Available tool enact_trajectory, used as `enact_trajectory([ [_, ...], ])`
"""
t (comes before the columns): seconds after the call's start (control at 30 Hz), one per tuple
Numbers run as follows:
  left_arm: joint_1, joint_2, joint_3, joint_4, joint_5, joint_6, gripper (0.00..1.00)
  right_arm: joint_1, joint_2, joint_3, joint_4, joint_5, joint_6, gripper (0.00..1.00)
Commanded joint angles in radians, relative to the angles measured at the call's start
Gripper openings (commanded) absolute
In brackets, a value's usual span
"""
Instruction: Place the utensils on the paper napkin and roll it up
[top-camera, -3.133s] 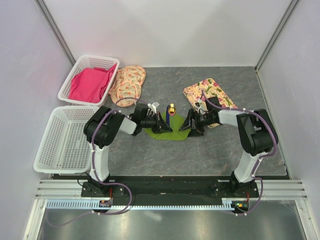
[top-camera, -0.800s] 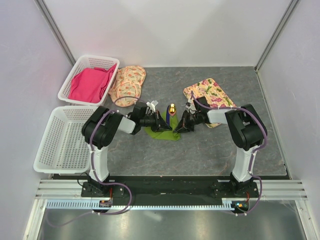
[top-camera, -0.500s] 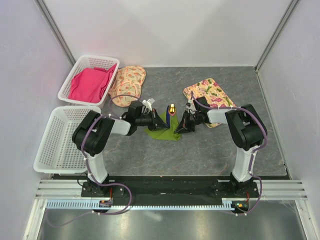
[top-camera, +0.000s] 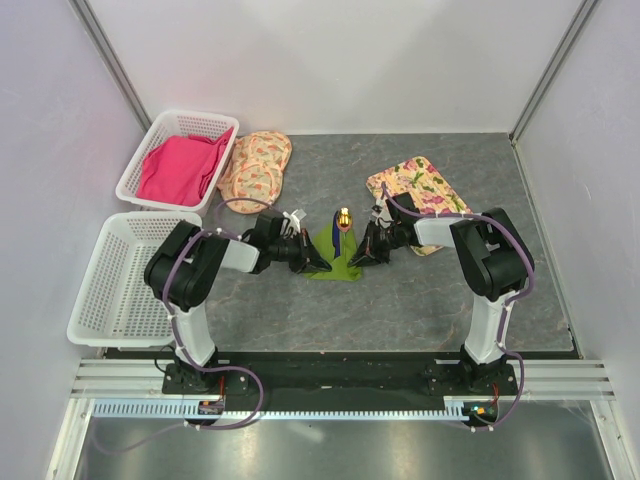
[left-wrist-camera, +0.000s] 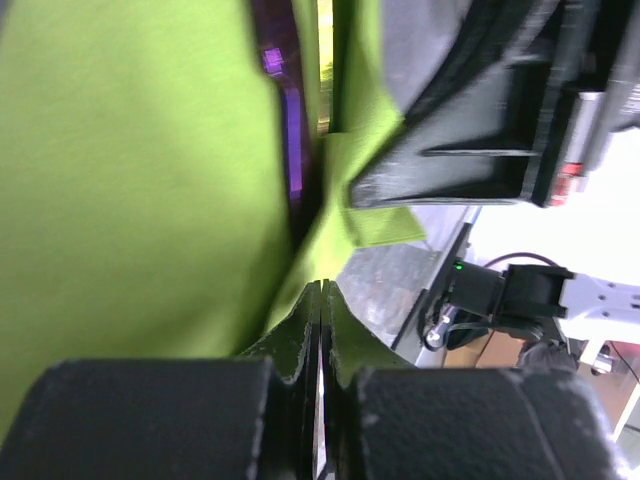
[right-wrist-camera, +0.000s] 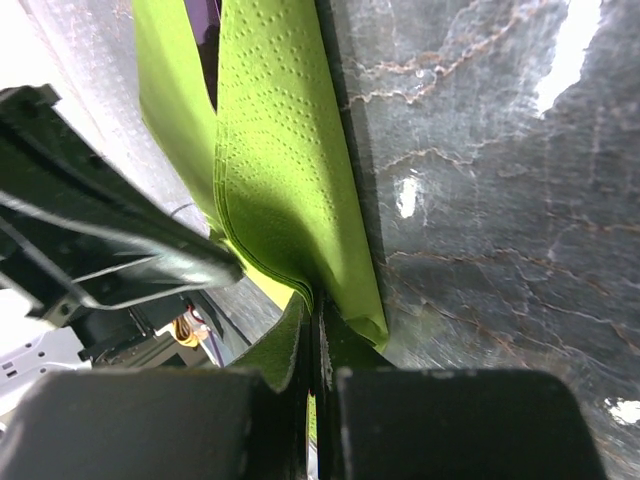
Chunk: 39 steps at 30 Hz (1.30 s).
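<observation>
utensils (top-camera: 343, 220) lie on the paper napkin (top-camera: 338, 268), between the two arms, so placing looks done. left end effector (left-wrist-camera: 320, 300) and right end effector (right-wrist-camera: 312, 318) each pinched tight on a napkin edge, sides lifted - rolling barely begun.

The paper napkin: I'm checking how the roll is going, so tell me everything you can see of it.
The paper napkin is lime-green, thin, dot-embossed paper. It lies mid-table, its two sides lifted and drawn inward beside the utensils, whose gold end sticks out at the far side. The left gripper and the right gripper are each shut on one edge; its bottom rests on the grey table.
</observation>
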Motion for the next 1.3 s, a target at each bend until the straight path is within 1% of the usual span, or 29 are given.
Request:
enact_trajectory([
  [0.0, 0.002, 0.029, 0.036, -0.044, -0.040, 0.059, 0.02, 0.003, 0.001, 0.027, 0.030, -0.018, 0.042, 0.00],
  [0.1, 0.001, 0.043, 0.043, -0.064, -0.052, 0.059, 0.02, 0.004, -0.002, 0.018, 0.073, -0.045, 0.099, 0.00],
  [0.37, 0.001, 0.061, 0.059, -0.092, -0.064, 0.067, 0.02, 0.024, -0.003, 0.029, 0.126, -0.071, 0.189, 0.00],
  [0.4, 0.001, 0.061, 0.060, -0.093, -0.064, 0.068, 0.02, 0.032, -0.005, 0.027, 0.158, -0.074, 0.215, 0.00],
  [0.63, -0.001, 0.066, 0.065, -0.095, -0.063, 0.070, 0.02, 0.063, 0.023, 0.021, 0.222, -0.080, 0.277, 0.00],
  [0.83, 0.001, 0.071, 0.063, -0.095, -0.058, 0.070, 0.02, 0.080, 0.052, 0.012, 0.325, -0.077, 0.358, 0.00],
  [1.03, -0.001, 0.069, 0.066, -0.095, -0.055, 0.070, 0.02, 0.093, 0.083, 0.012, 0.366, -0.072, 0.374, 0.00],
  [1.17, -0.001, 0.058, 0.065, -0.095, -0.051, 0.071, 0.02, 0.092, 0.098, 0.004, 0.356, -0.068, 0.368, 0.00],
  [1.27, 0.001, 0.033, 0.059, -0.095, -0.045, 0.074, 0.02, 0.089, 0.096, 0.000, 0.321, -0.060, 0.338, 0.04],
])
